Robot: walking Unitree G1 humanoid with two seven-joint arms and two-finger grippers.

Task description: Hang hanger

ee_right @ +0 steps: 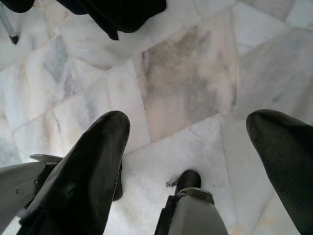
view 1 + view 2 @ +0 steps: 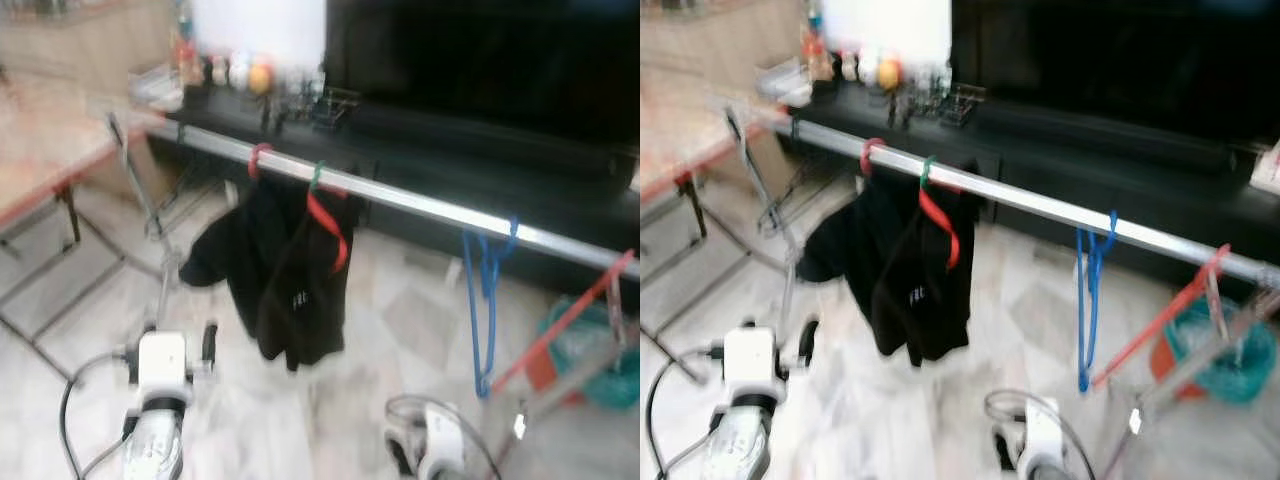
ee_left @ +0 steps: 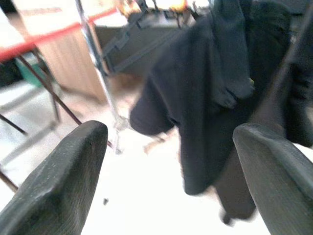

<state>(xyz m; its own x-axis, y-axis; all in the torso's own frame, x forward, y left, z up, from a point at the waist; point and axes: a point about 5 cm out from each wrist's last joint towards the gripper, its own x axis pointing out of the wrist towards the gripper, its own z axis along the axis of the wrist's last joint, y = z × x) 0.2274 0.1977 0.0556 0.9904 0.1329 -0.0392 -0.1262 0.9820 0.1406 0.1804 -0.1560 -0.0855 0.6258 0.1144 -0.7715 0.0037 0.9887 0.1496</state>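
Blue hanger [image 2: 487,300] hooked on silver rail [image 2: 420,203] beside black garment [image 2: 290,270] (so apparently hung); left gripper [image 3: 171,161] and right gripper [image 1: 190,147] low, jaws apart, empty.

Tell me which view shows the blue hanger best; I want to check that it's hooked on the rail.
The left eye view: the blue hanger hangs whole from the silver rail, hook over it. The right eye view shows the same, slightly blurrier. The left wrist view looks at the black garment, and the right wrist view at the floor.
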